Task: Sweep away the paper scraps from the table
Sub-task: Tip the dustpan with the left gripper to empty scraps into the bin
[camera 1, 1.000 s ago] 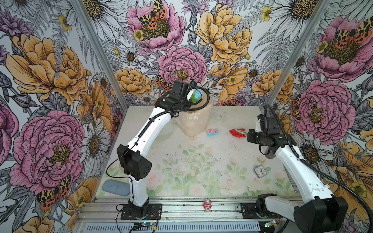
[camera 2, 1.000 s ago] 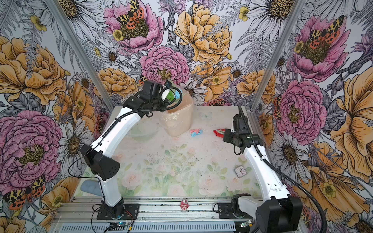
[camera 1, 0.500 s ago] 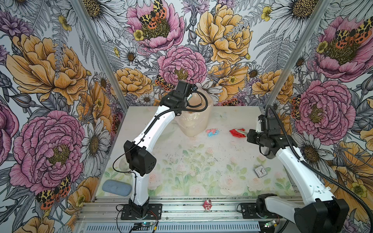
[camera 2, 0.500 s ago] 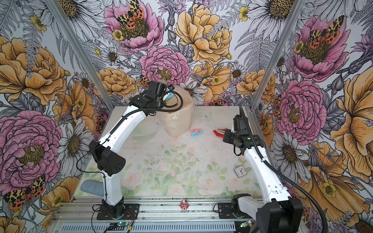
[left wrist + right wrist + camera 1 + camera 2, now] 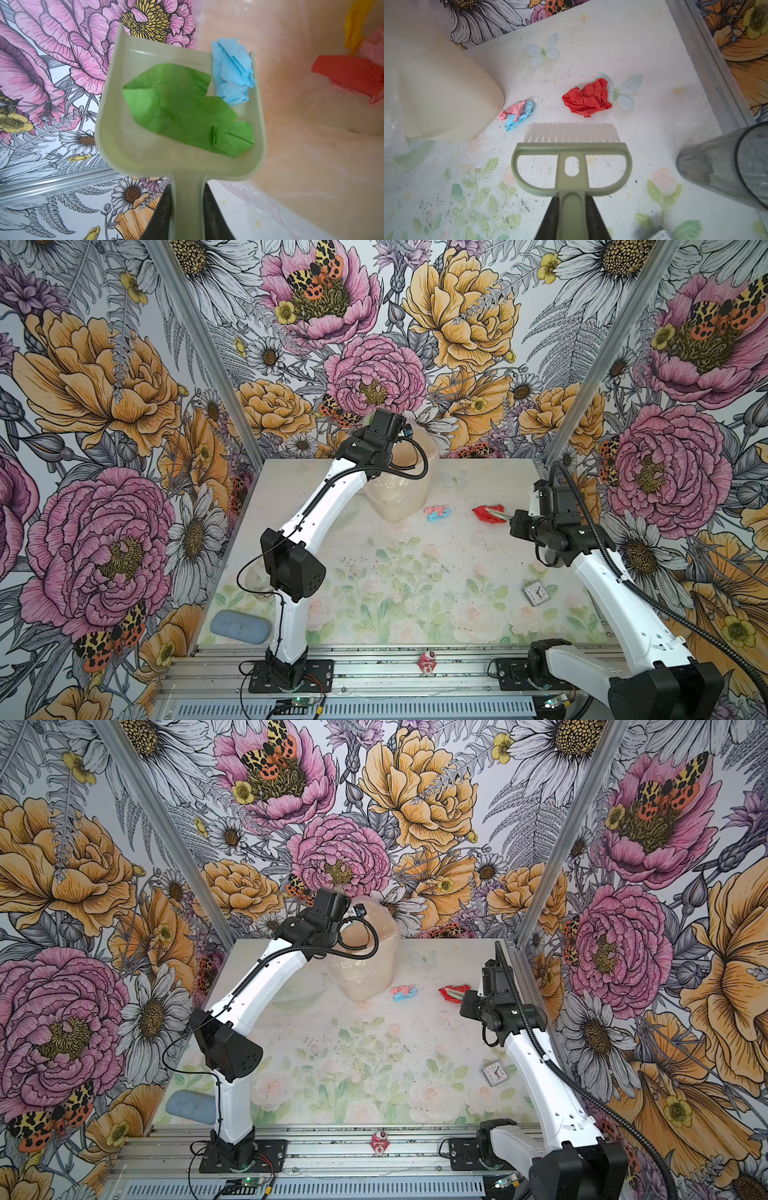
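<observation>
Pale green plastic fills the left wrist view: the dustpan (image 5: 145, 158), its handle pinched by the left gripper (image 5: 188, 199), is held at the bag-lined bin (image 5: 311, 145) with a green scrap (image 5: 178, 108) and a light blue scrap (image 5: 230, 70) lying in it. The right gripper (image 5: 572, 209) is clamped on the handle of the brush (image 5: 572, 147), whose bristles stand near a red scrap (image 5: 587, 97) and a pink-and-blue clump (image 5: 517, 114) on the table (image 5: 643, 41) beside the bin.
</observation>
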Available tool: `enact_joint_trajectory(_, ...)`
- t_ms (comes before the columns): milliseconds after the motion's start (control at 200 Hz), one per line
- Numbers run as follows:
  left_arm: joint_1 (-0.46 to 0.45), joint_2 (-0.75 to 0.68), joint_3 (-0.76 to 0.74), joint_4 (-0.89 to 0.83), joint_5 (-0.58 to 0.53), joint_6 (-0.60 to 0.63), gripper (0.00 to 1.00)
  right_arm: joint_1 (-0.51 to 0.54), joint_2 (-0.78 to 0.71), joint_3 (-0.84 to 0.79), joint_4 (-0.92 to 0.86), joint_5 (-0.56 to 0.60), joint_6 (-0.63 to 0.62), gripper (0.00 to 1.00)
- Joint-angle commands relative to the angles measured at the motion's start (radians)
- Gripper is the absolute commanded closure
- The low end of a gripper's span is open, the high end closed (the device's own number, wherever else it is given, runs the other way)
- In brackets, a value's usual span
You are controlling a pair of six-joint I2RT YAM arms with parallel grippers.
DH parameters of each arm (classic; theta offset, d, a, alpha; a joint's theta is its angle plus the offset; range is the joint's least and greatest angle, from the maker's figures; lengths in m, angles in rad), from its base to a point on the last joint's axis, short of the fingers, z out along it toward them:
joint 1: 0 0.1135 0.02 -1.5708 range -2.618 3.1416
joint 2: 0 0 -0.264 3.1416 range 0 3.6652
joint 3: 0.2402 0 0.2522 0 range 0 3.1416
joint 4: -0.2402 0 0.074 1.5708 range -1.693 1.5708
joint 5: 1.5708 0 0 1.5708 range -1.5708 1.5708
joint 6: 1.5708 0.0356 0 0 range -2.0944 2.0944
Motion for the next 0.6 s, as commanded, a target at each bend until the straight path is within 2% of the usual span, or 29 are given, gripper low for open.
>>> enact_joint_trajectory(0,-0.009,-0.024,-0.007,0.012,-0.019,0.084,1.0,0.001,-0.025,-0.003,0.021,0.008,0.0,1.0)
enact_joint_trajectory(355,-0.006,0.017,0.05,0.017,-0.073,0.216,1.0,0.002,-0.01,0.013,0.021,-0.014,-0.011,1.0)
enact_joint_trajectory(591,-0.011,0.025,0.095,0.022,-0.073,0.257,1.0,0.002,-0.011,0.016,0.021,-0.028,-0.022,1.0)
